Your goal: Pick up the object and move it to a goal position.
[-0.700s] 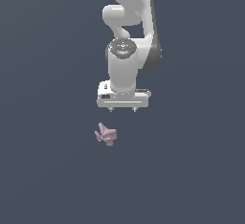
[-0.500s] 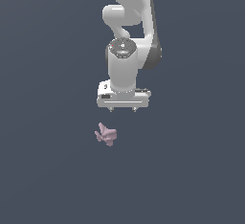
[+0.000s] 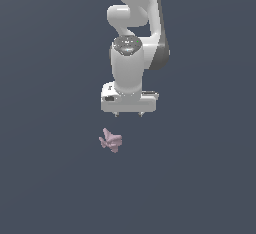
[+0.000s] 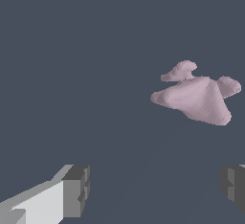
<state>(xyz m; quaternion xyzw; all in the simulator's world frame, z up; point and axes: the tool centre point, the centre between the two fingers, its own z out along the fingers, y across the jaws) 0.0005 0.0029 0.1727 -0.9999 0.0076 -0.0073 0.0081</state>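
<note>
Plain, even dark slate-blue ground [image 3: 50, 178], flat light

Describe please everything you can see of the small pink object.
The object is a small, matte, pale pink-mauve lump of irregular shape with several stubby protrusions. It lies on the plain dark grey ground, below the white gripper and a little toward the exterior view's left. The open jaws do not touch it, and nothing else does.

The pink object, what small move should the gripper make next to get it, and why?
Probably shift sideways until the open gripper is centred over the object, then descend. In the exterior view the object lies below it and off to that view's left, untouched; in the wrist view it sits off-centre, nearer one finger, not between the fingertips.
</note>
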